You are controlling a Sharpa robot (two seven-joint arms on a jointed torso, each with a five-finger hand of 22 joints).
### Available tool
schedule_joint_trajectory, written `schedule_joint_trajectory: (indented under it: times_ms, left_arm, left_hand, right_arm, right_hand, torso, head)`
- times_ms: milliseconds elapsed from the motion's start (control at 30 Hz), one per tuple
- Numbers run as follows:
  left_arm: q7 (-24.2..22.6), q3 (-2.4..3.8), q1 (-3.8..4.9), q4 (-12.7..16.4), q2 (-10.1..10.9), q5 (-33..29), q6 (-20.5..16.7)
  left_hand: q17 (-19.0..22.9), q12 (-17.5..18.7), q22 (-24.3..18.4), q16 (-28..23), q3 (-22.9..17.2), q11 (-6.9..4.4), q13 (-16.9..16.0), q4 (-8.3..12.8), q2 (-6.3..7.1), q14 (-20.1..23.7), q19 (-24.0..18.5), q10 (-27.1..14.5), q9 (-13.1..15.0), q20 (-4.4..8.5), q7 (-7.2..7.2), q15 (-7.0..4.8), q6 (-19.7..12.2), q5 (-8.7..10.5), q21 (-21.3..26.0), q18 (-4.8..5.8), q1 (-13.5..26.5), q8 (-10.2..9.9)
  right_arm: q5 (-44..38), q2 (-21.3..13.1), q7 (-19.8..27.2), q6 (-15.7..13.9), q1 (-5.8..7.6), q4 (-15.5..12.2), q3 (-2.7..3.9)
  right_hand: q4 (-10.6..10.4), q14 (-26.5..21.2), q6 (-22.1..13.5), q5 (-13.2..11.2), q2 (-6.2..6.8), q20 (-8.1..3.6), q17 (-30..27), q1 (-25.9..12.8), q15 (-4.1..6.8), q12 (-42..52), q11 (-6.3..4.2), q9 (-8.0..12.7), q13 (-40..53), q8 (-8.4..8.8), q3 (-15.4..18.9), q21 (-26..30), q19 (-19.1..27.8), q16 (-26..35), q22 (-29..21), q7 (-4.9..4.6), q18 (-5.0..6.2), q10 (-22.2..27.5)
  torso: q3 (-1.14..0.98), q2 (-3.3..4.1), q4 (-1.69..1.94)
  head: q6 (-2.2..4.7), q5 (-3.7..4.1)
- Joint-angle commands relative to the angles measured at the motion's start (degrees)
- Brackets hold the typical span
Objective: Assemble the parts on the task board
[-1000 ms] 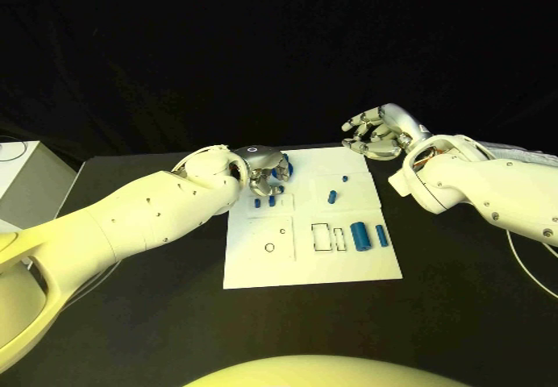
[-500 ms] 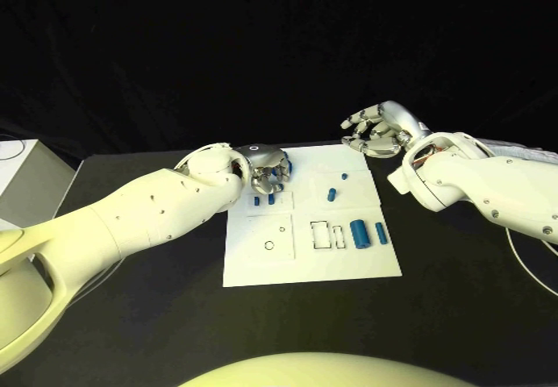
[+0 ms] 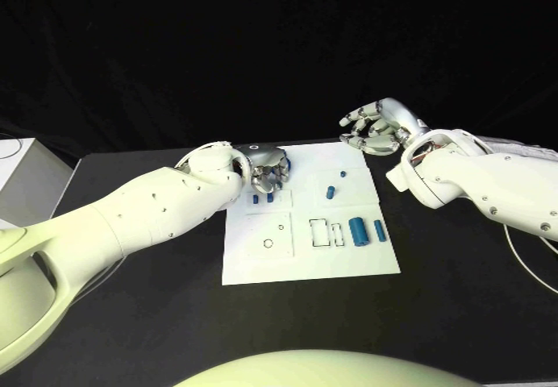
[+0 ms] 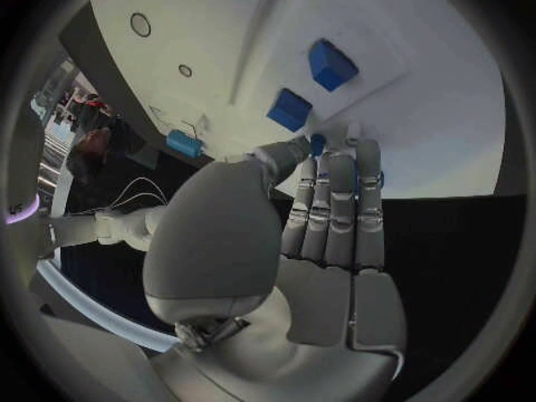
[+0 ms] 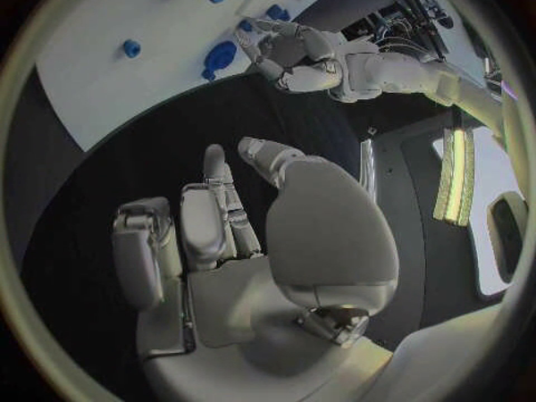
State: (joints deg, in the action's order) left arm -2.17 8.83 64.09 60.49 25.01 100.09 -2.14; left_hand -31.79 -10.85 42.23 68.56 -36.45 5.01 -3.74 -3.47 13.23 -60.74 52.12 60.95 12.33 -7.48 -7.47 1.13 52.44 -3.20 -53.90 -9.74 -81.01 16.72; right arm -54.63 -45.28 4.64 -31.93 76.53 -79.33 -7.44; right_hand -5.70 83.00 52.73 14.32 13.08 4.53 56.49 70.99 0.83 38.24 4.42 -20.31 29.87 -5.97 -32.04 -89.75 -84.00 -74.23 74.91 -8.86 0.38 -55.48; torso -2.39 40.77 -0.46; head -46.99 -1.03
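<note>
The white task board (image 3: pixel 308 258) lies mid-table. My left hand (image 3: pixel 268 168) is over its far left corner. Its thumb and fingertips (image 4: pixel 335 165) pinch a blue round part (image 4: pixel 318 143), mostly hidden under them. Two small blue blocks (image 3: pixel 263 197) sit just nearer on the board, seen also as blue blocks (image 4: pixel 333 64) in the left wrist view. My right hand (image 3: pixel 374 129) hovers above the table past the board's far right corner. Its fingers are loosely bent and apart, with nothing in the palm (image 5: pixel 257 241).
Two small blue pegs (image 3: pixel 344 175) (image 3: pixel 333 193) lie on the board's far right. A thick blue cylinder (image 3: pixel 360 231) and a thin one (image 3: pixel 378 229) lie beside rectangular slots (image 3: pixel 320 234). A white box (image 3: pixel 18 181) stands at the table's left edge.
My left hand has edged slightly farther over the board's far left corner, covering more of the blue round part. My right hand has stayed still.
</note>
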Motion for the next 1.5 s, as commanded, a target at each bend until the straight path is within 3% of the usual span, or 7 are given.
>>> schedule_joint_trajectory:
  times_ms: [33,300,967,1500]
  left_arm:
    - [0.7,-0.01,0.15,-0.2,-0.3,0.5,1.2]
    - [1.3,-0.03,0.14,-0.6,-0.4,0.6,1.2]
    - [1.0,-0.03,0.14,-1.5,-0.8,0.2,0.8]
    - [0.7,-0.12,0.13,-1.2,-0.9,-0.5,2.6]
  left_hand:
    - [0.1,0.4,0.1,0.3,-0.4,-0.02,-0.1,0.1,-0.39,-0.3,-0.1,0.4,-0.1,0.33,-0.04,-0.23,0.3,0.33,-0.3,-0.74,0.2,-0.4]
    - [0.2,0.7,0.3,0.6,-0.7,-0.01,-0.1,0.4,-0.66,-0.3,-0.1,0.9,-0.1,0.35,-0.13,-0.23,0.6,0.32,-0.6,-0.73,0.0,-0.4]
    - [-0.8,1.3,1.3,2.6,-1.0,0.28,-0.4,1.0,-1.44,-1.3,0.0,3.0,-0.1,-0.03,-0.58,0.29,1.8,0.32,-1.8,-0.67,0.6,-0.4]
    - [-0.7,1.7,1.5,3.1,-1.0,0.38,-0.4,1.3,-1.11,-1.3,-0.2,3.0,-0.4,-0.16,-0.36,0.38,1.0,0.32,-2.0,-0.70,0.8,-1.1]
  right_arm:
    - [-0.1,0.0,0.5,0.0,-0.01,-0.1,0.04]
    - [0.0,0.0,0.5,0.1,0.00,-0.2,0.04]
    - [0.0,0.0,0.5,0.1,0.01,-0.4,0.04]
    - [0.0,0.1,0.5,0.1,0.02,-0.3,0.04]
  right_hand:
    - [-0.1,0.1,0.0,0.3,0.16,0.43,0.0,-0.6,-0.23,-0.3,-0.11,-0.1,0.0,-0.23,-0.2,-0.3,-6.0,-0.1,15.1,-0.41,-0.38,-0.5]
    - [-0.1,0.1,0.0,0.3,0.15,0.44,-0.1,-0.7,-0.23,-0.4,-0.10,-0.1,-0.1,-0.23,-0.2,-0.3,-6.0,-0.1,15.1,-0.41,-0.38,-0.6]
    - [-0.2,0.1,0.0,0.3,0.12,0.44,-0.1,-0.8,-0.22,-0.4,-0.11,-0.1,-0.2,-0.22,-0.1,-0.3,-6.0,-0.1,15.1,-0.41,-0.38,-0.7]
    - [-0.2,0.1,0.0,0.4,0.07,0.43,-0.3,-0.9,-0.21,-0.5,-0.13,-0.1,-0.3,-0.22,-0.1,-0.3,-6.0,0.0,15.1,-0.40,-0.38,-0.9]
  torso:
    - [0.00,-0.02,0.01]
    - [0.12,0.00,-0.03]
    - [0.02,0.04,-0.09]
    - [0.05,-0.09,0.04]
  head:
    - [-0.16,0.04]
    - [-0.41,0.13]
    - [-0.70,0.10]
    - [-1.12,0.37]
